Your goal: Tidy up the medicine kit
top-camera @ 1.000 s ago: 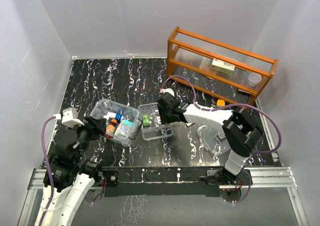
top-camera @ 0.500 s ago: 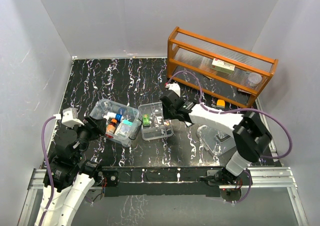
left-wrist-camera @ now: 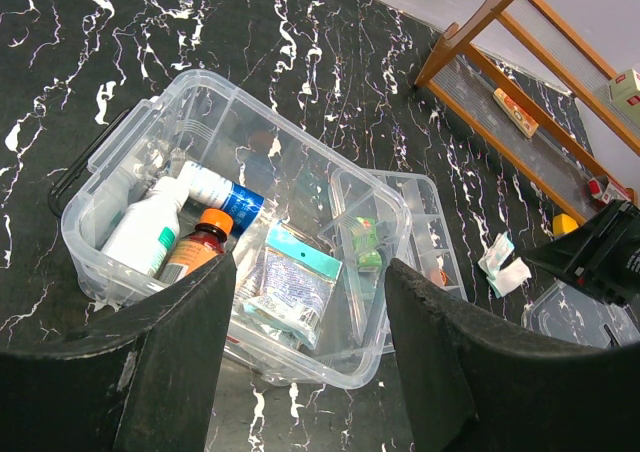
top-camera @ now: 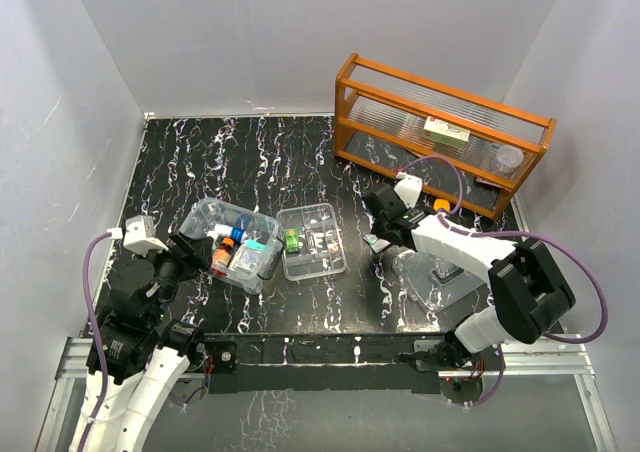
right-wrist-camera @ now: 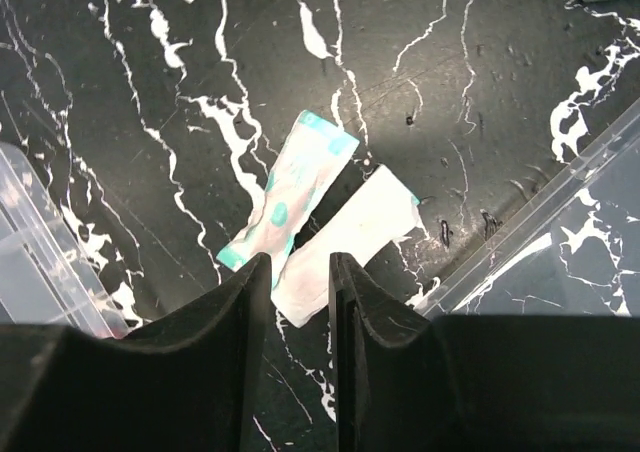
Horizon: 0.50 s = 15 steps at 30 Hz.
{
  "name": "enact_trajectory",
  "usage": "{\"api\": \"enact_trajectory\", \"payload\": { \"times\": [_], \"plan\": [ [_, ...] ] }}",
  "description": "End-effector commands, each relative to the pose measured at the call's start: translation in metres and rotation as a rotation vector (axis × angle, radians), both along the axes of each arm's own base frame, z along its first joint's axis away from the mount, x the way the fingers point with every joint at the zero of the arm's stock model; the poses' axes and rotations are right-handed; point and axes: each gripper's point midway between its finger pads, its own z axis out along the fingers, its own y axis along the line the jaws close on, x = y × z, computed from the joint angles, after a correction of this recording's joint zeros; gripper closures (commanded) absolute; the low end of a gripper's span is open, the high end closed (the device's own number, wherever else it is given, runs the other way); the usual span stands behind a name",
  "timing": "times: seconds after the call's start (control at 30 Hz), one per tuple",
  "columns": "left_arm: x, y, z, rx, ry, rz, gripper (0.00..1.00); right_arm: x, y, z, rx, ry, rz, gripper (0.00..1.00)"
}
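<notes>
The right claw point(right-wrist-camera: 300, 259), narrowly parted and empty, hovers over a teal sachet point(right-wrist-camera: 290, 197) and a white sachet point(right-wrist-camera: 350, 232) on the tabletop point(right-wrist-camera: 150, 52), between the divided tray point(right-wrist-camera: 40, 257) and the lid point(right-wrist-camera: 560, 262). The left claw point(left-wrist-camera: 310, 264) gapes, released, above the box point(left-wrist-camera: 230, 137).

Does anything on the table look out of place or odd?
Yes. Two small sachets, one teal-patterned and one white, lie loose on the table between the divided tray and the lid, outside the kit.

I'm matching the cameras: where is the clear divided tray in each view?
Top external: divided tray, centre, just right of the box.
Left wrist: tray right of centre, behind the box.
Right wrist: only the tray corner, left edge.
Shared landmark: clear lid, right of the tray throughout.
</notes>
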Motion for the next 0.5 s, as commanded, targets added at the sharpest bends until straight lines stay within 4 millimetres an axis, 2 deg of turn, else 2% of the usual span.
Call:
{"api": "enact_trajectory", "payload": {
  "times": [0.0, 0.13, 0.27, 0.47],
  "plan": [
    [0.001, -0.001, 0.01, -0.004, -0.032, -0.01, 0.4, 0.019, -0.006, 0.011, 0.114, -0.056, -0.143, 0.74],
    [0.0, -0.002, 0.01, -0.004, -0.031, -0.012, 0.4, 0.025, -0.015, 0.005, 0.149, -0.052, -0.263, 0.72],
    [0.0, -0.001, 0.011, -0.007, -0.038, -0.009, 0.4, 0.018, -0.024, -0.013, 0.159, -0.011, -0.358, 0.7],
    [0.0, -0.002, 0.01, -0.004, -0.032, -0.015, 0.4, 0.018, -0.018, -0.022, 0.208, 0.016, -0.38, 0.69]
  ]
}}
